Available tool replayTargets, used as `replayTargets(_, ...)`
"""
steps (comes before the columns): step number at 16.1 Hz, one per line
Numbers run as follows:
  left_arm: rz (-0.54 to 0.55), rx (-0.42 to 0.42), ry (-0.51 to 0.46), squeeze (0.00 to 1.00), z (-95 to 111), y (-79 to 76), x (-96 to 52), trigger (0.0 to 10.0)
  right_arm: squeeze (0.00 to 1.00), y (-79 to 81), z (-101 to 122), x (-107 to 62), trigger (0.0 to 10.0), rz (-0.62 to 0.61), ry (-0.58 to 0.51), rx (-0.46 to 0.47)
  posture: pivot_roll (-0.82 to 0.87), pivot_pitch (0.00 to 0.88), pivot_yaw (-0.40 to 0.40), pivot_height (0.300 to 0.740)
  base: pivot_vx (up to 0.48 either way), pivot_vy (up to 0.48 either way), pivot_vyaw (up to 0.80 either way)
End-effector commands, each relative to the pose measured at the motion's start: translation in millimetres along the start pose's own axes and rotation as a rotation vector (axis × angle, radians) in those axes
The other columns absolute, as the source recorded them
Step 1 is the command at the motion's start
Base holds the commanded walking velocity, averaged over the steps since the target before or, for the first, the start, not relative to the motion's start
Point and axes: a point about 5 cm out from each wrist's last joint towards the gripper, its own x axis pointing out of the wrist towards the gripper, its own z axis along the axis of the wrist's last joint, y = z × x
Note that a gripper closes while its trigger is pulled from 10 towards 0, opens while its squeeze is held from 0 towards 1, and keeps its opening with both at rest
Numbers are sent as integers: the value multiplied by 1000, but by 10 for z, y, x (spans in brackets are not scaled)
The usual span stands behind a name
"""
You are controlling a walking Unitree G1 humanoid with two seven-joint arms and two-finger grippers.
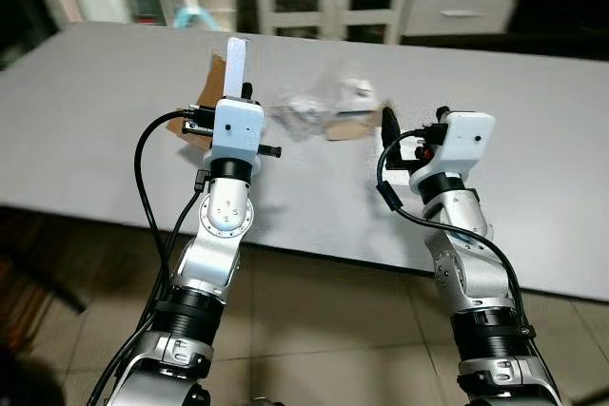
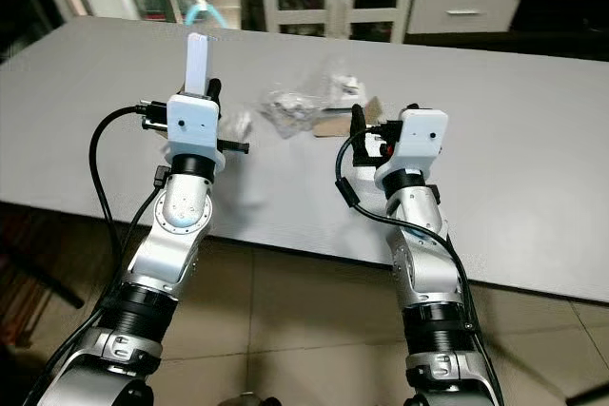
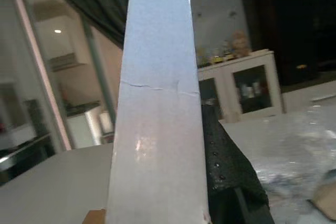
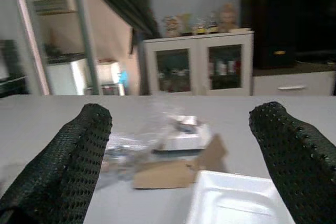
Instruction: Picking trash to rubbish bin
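I hold a white cardboard strip [image 1: 237,67] upright, clamped in my left gripper [image 1: 240,92] above the grey table [image 1: 533,140]. My right gripper [image 4: 181,145] hangs spread wide, facing crumpled plastic wrap [image 2: 303,102] and a white foam tray [image 4: 236,200].

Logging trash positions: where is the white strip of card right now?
The white card strip stands upright in the left gripper, raised above the grey table, left of the clear plastic wrapping.

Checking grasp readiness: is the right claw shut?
No, the right claw is open, its fingers spread wide above the table.
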Motion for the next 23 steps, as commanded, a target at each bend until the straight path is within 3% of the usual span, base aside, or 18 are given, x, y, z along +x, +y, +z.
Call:
replayTargets(1, -12, -5, -13, 0, 35, -9, 34, 10000, 0, 28, 18, 24, 10000, 9, -6, -3, -97, 0, 69, 740, 0, 0, 800)
replayTargets(23, -3, 0, -6, 0, 64, -6, 62, 10000, 0, 35, -54, -6, 10000, 26, 35, -6, -86, 45, 55, 740, 0, 0, 800)
